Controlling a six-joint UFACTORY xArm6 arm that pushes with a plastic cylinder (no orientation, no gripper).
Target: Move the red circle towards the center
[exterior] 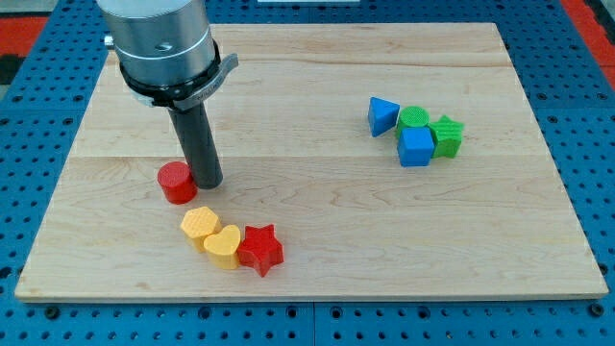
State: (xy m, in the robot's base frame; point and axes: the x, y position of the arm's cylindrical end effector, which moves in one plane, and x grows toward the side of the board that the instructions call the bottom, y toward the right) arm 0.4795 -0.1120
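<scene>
The red circle (177,182) sits on the wooden board (307,115) at the view's left, below mid-height. My tip (208,183) stands on the board right beside it, touching or almost touching its right side. The dark rod rises from there to the grey arm head at the view's top left.
A yellow hexagon (199,225), a yellow heart (222,246) and a red star (259,250) lie in a row below the red circle. At the view's right are a blue triangle (381,115), a green circle (413,119), a blue cube (416,147) and a green star (447,136), clustered together.
</scene>
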